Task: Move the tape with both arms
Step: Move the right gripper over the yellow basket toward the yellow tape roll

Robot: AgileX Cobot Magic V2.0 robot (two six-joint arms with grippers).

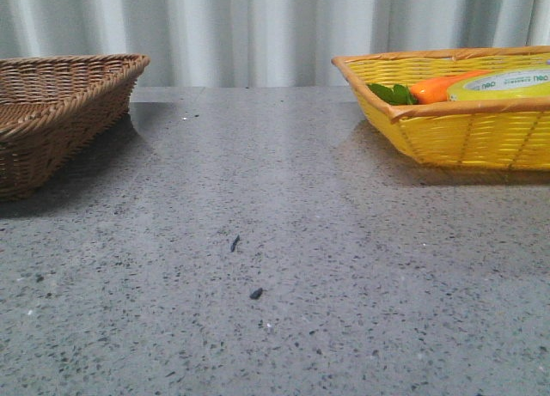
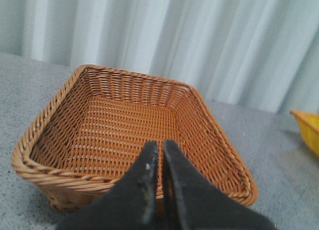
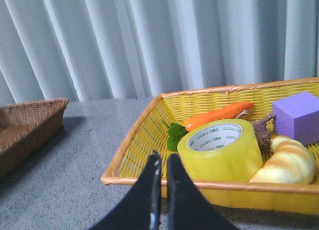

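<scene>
My left gripper (image 2: 161,155) hangs over the near rim of the brown wicker basket (image 2: 124,135), its two black fingers pressed almost together with only a thin slit between them and nothing held. That basket sits at the left end of the grey speckled table (image 1: 275,241), and its woven floor is bare where I can see it. My right gripper (image 3: 162,165) is likewise closed down to a narrow gap, gripping nothing, and it hovers just outside the near edge of the yellow basket (image 3: 149,140) at the table's right end. The tape (image 3: 220,149) lies flat inside that yellow basket, hole facing up, its white core with green print showing. An orange carrot (image 3: 219,115) with green leaves lies just behind it, a purple block (image 3: 297,116) sits farther back, and a pale yellow croissant-shaped piece (image 3: 286,162) rests against the tape's side; a small brown object between them is too unclear to name. In the front view neither of my arms appears; the two baskets stand well apart, with a few dark specks on the table between them. A pale pleated curtain (image 1: 258,27) hangs behind.
</scene>
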